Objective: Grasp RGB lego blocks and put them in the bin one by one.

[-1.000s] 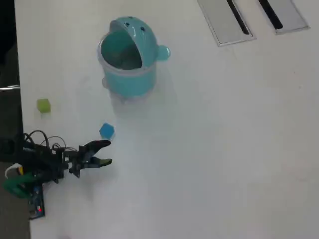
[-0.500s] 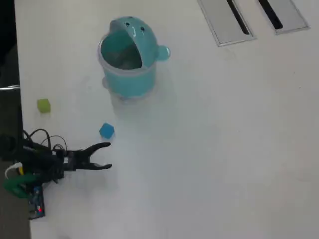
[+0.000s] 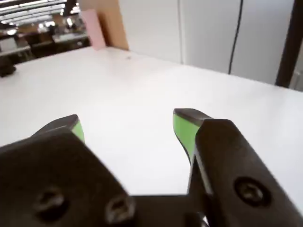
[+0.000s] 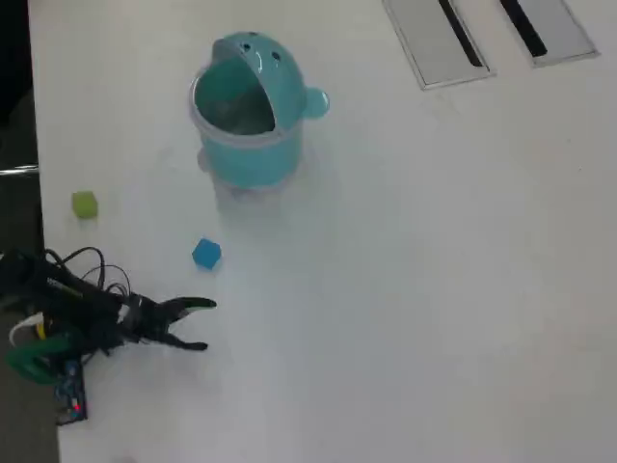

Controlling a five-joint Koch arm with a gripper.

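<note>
— Since a second ago, what has shifted?
— Only the arm: the gripper (image 4: pixel 204 325) has swung from about 320 down to lower in the overhead view, towards 6 o'clock, away from the blue block (image 4: pixel 205 254). Both blocks and the bin (image 4: pixel 247 111) lie as before.
— Its jaws?
— Spread apart and empty; in the wrist view the gripper (image 3: pixel 128 126) shows green pads (image 3: pixel 182 130) with bare white table (image 3: pixel 142 85) between them.
— And the blocks?
— The blue block sits at 12 o'clock from the gripper tips, apart from them; the yellow-green block (image 4: pixel 85 204) lies at 10 o'clock, near the table's left edge. The teal bin stands well apart at 12 o'clock, lid flipped up.
</note>
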